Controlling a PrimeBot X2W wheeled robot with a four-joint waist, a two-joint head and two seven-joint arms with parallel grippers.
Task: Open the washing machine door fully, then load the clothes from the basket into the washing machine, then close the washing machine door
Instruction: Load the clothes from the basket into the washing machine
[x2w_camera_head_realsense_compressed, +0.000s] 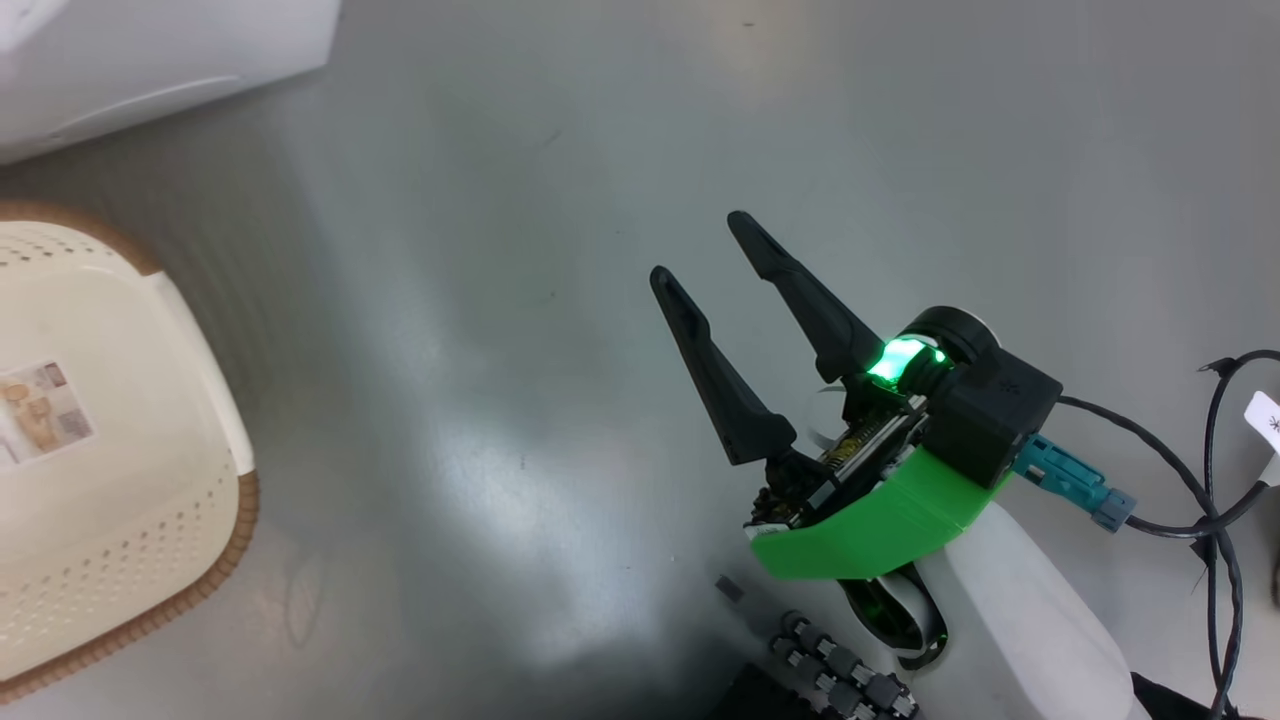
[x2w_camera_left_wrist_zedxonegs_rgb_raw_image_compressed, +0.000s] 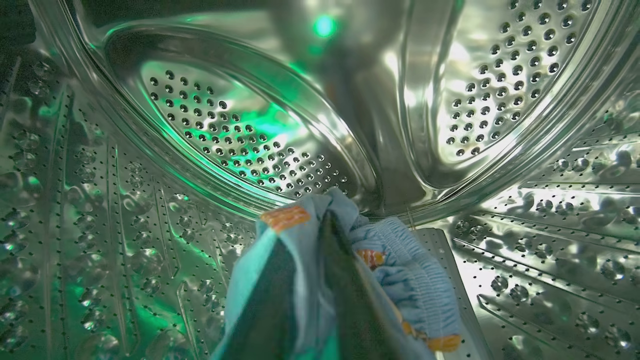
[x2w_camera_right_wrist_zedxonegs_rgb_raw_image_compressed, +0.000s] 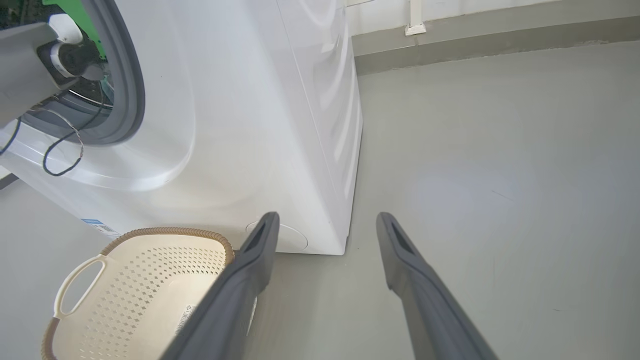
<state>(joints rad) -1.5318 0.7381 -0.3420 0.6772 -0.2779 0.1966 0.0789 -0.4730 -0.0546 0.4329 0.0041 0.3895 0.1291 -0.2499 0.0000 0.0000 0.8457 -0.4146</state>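
Closest to the left wrist camera, light-blue clothes (x2w_camera_left_wrist_zedxonegs_rgb_raw_image_compressed: 400, 280) with orange-brown patches are bunched over the left gripper (x2w_camera_left_wrist_zedxonegs_rgb_raw_image_compressed: 305, 232). Its two dark fingers (x2w_camera_left_wrist_zedxonegs_rgb_raw_image_compressed: 350, 295) are pressed together on the fabric, and the bundle is held inside the perforated steel drum (x2w_camera_left_wrist_zedxonegs_rgb_raw_image_compressed: 240, 135), where green light is reflected.

The right gripper (x2w_camera_right_wrist_zedxonegs_rgb_raw_image_compressed: 327, 217) is poised over the grey floor (x2w_camera_right_wrist_zedxonegs_rgb_raw_image_compressed: 500, 175), its long dark fingers spread wide with nothing between them. Just beyond one finger, the cream-white perforated plastic basket (x2w_camera_right_wrist_zedxonegs_rgb_raw_image_compressed: 165, 231) with a brown woven-look rim is set on the floor, just beside the big white washing machine (x2w_camera_right_wrist_zedxonegs_rgb_raw_image_compressed: 240, 125); a paper label (x2w_camera_head_realsense_compressed: 40, 410) is seen inside it. Farther off, the robot's left forearm (x2w_camera_right_wrist_zedxonegs_rgb_raw_image_compressed: 20, 65) is passed through the grey rubber seal (x2w_camera_right_wrist_zedxonegs_rgb_raw_image_compressed: 135, 90) into the machine.
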